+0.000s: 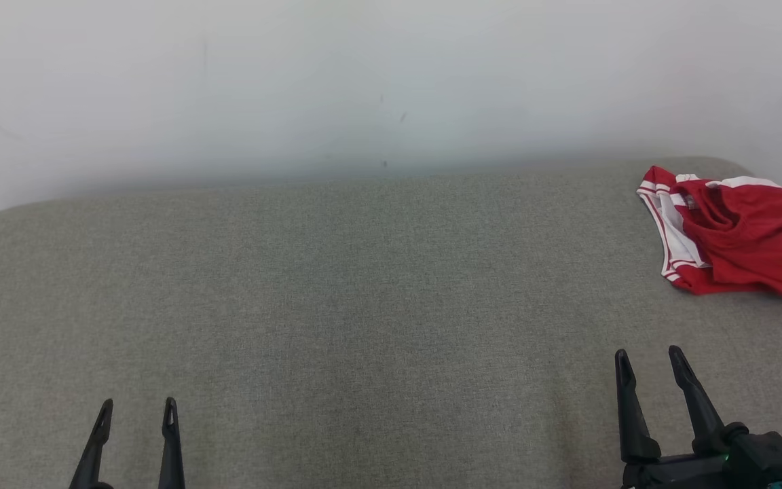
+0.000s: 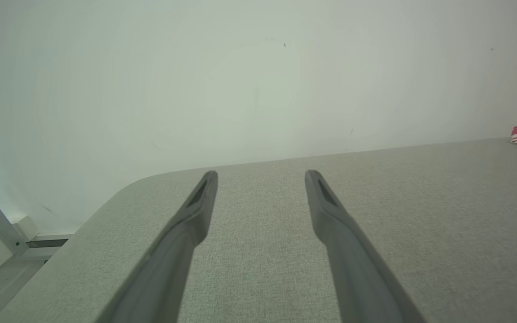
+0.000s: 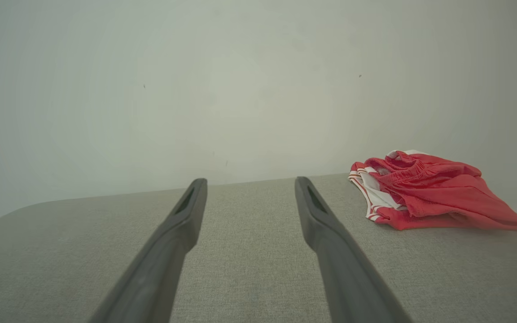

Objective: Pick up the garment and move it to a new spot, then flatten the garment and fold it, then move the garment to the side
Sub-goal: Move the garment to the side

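No readable text, labels or numbers anywhere.

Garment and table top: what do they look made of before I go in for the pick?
The garment looks like thin, matte sports fabric, possibly a mesh knit: red with white striped trim, crumpled in soft folds. The table top seems covered in matte grey woven cloth; a fine weave grain shows.

Grey fabric surface (image 1: pixel 337 285) against plain pale wall (image 1: pixel 364 75).
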